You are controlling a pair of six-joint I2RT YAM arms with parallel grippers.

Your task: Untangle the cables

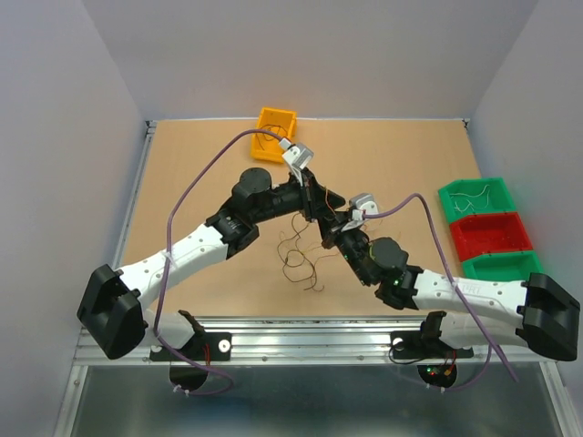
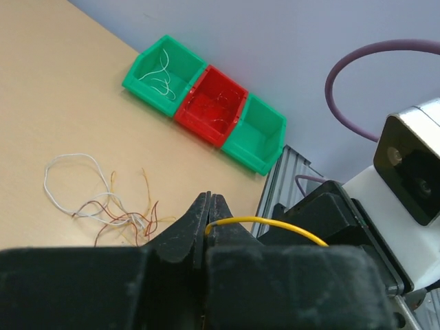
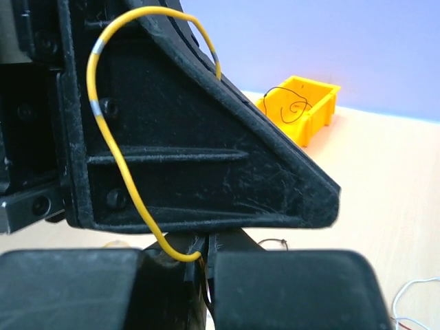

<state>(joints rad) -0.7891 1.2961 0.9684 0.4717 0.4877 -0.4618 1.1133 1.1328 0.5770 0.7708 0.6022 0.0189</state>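
The left gripper (image 2: pixel 210 206) and right gripper (image 3: pixel 206 253) are each clamped on one yellow wire (image 3: pixel 113 148), held up between them, apart from the tangle of cables (image 2: pixel 113 210) on the table (image 2: pixel 41 82). The wire seems freed; next, one gripper likely must let go so the other carries it to a bin (image 2: pixel 196 127)

left wrist: yellow cable (image 2: pixel 275 223) is vanishing at its right end behind black housing (image 2: pixel 323 230) | right wrist: white cable (image 3: pixel 414 294) is running off the view's right edge | top: loose cables (image 1: pixel 296 259) are lying partly under the right arm (image 1: pixel 369 255), colours too fine to tell
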